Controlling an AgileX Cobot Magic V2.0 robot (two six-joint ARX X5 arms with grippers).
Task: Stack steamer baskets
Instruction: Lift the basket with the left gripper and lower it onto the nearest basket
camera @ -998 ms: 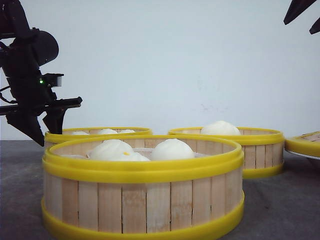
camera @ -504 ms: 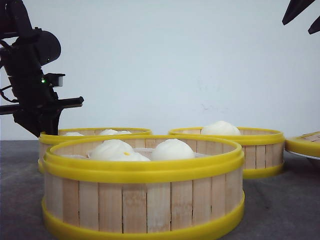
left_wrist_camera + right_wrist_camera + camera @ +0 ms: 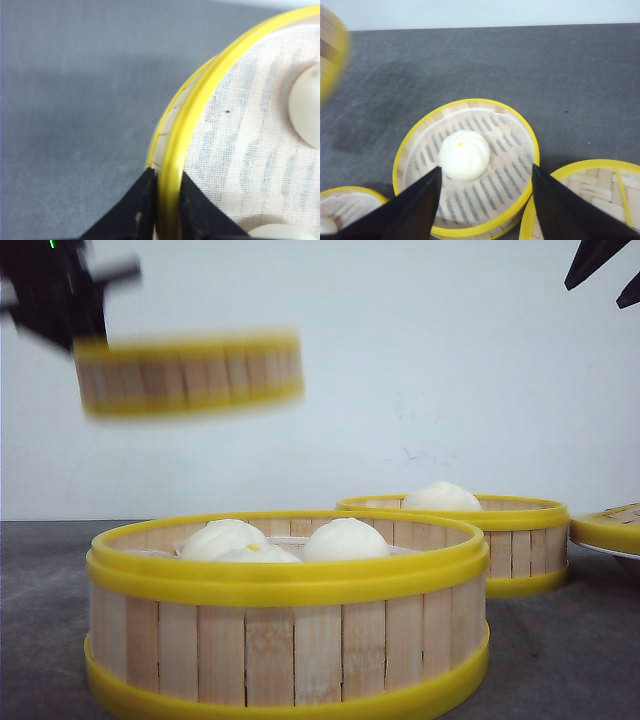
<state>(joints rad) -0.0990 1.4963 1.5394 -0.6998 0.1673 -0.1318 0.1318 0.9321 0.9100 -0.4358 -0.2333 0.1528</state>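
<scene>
Front view: the left tool (image 3: pixel 85 340), at upper left, is clenched on the rim of one steamer basket (image 3: pixel 190 375), which hangs in the air, blurred, well above the grey worktop (image 3: pixel 40 620). The left wrist view shows both black fingers (image 3: pixel 140 207) pinching the yellow rim, one outside the wall and one inside, over a cloth liner (image 3: pixel 250 150) and pale buns (image 3: pixel 305 107). A second basket (image 3: pixel 290 615) stands nearest the camera with three white buns (image 3: pixel 345 538) visible. A third basket (image 3: pixel 510 535), behind and to the right, holds one bun (image 3: pixel 464 154). A flatter yellow-rimmed lid (image 3: pixel 608 528) lies at far right. The right tool (image 3: pixel 485 200) hovers released, fingers spread, above the third basket.
</scene>
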